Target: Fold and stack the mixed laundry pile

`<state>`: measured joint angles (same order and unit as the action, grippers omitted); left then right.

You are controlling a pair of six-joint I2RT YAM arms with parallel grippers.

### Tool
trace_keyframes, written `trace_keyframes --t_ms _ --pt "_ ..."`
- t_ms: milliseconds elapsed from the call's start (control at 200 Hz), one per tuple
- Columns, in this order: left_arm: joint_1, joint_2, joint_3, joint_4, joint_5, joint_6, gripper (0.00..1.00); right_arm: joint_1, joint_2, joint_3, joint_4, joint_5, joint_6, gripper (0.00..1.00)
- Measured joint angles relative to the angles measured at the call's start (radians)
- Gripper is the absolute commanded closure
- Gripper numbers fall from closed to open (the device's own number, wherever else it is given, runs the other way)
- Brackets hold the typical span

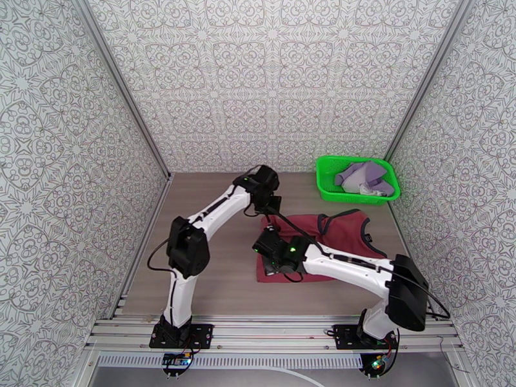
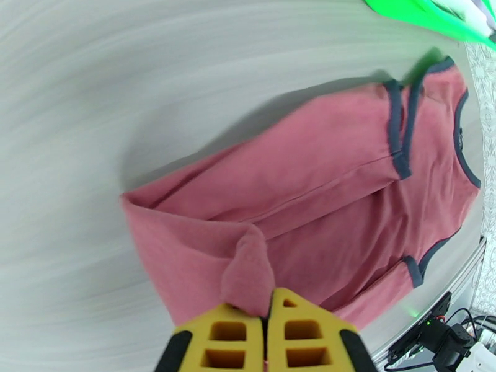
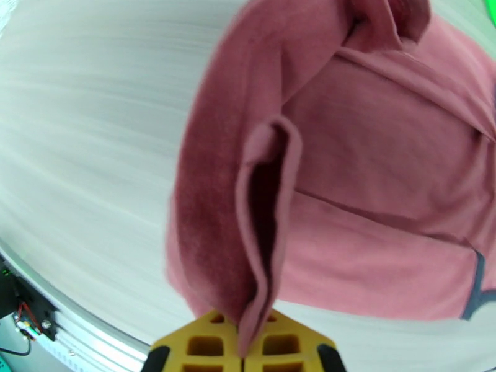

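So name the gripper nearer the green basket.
Left. The left gripper pinches the far hem corner of the tank top; the right gripper pinches the near corner, farther from the basket.

The dark red sleeveless cloth tank top (image 1: 342, 231), dark-trimmed, lies spread on the table (image 1: 219, 273), hem corners lifted. The crumpled lavender-purple cloth garment (image 1: 369, 177) sits in the green plastic basket (image 1: 356, 198).

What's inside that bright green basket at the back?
A crumpled lavender-purple cloth garment lies inside the bright green plastic mesh basket. The basket's floor under the cloth is covered, so anything beneath it cannot be seen.
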<state>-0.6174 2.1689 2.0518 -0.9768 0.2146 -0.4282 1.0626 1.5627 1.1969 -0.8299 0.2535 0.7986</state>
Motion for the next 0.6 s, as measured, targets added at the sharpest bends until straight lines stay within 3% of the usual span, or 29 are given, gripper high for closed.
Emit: trace_keyframes --t_ms 295,595 --pt "-0.05 0.245 0.28 -0.086 -0.023 -0.032 1.0 -0.047 -0.064 -0.149 -0.037 0.089 0.06 1.0" --pt "-0.051 0.298 0.331 -0.096 -0.018 -0.051 1.0 -0.085 -0.062 -0.205 -0.067 0.165 0.074 1.0"
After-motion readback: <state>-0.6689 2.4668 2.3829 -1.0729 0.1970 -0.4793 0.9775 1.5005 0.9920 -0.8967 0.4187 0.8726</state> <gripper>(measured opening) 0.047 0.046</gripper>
